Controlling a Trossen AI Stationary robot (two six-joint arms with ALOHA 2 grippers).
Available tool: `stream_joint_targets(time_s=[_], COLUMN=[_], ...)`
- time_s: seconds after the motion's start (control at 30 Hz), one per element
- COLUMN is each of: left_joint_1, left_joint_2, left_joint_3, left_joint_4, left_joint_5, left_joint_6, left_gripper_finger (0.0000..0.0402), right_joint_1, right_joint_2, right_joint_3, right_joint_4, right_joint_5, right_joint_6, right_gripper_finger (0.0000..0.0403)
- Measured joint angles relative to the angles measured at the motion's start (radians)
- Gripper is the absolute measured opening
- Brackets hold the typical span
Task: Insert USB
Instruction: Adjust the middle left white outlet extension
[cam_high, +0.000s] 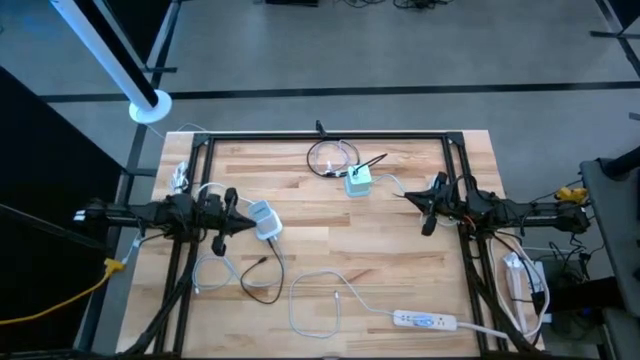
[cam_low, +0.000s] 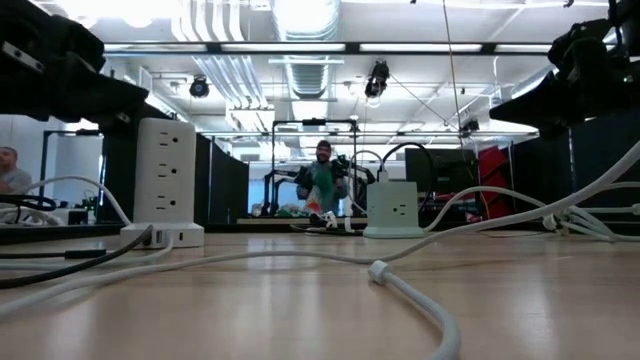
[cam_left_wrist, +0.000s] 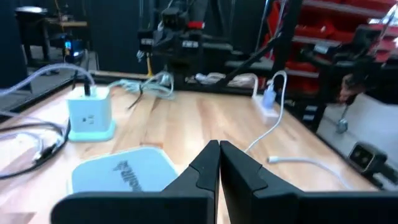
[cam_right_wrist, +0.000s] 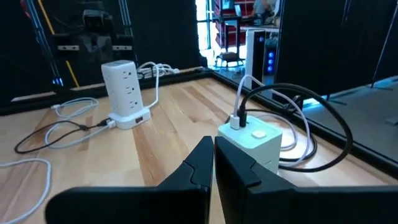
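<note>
The left tool (cam_high: 236, 218), pinched shut and empty, hovers just beside the white upright power tower (cam_high: 265, 220), nearer than the shut right tool (cam_high: 432, 203).

You are not getting any readable text here. The flat top of the white tower power strip (cam_left_wrist: 121, 176), showing just past the left arm's camera, is carrying a grey printed mark, but its letters are blurring beyond reading. Nothing is showing legibly on the small mint-green charger cube (cam_high: 358, 181) near the bench's far edge.
</note>
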Motion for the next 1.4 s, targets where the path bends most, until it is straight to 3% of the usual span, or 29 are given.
stream_joint_targets(time_s=[0.67, 0.8, 1.0, 1.4], left_joint_1=[-0.008, -0.006, -0.003, -0.005], left_joint_2=[0.127, 0.224, 0.292, 0.263], left_joint_3=[-0.003, -0.001, -0.004, -0.004], left_joint_4=[0.009, 0.034, 0.106, 0.104], left_joint_5=[-0.004, -0.097, -0.341, -0.187], left_joint_6=[0.025, 0.034, 0.037, 0.027], left_gripper_finger=[0.0000, 0.0000, 0.0000, 0.0000], right_joint_1=[0.000, 0.000, 0.000, 0.000], right_joint_2=[-0.001, 0.001, 0.008, 0.011], right_joint_3=[-0.001, -0.001, -0.001, -0.002], right_joint_4=[0.001, 0.002, 0.001, 0.001], right_joint_5=[0.001, 0.001, 0.001, 0.002], right_joint_6=[-0.018, -0.032, -0.033, -0.013], right_gripper_finger=[0.0000, 0.0000, 0.0000, 0.0000])
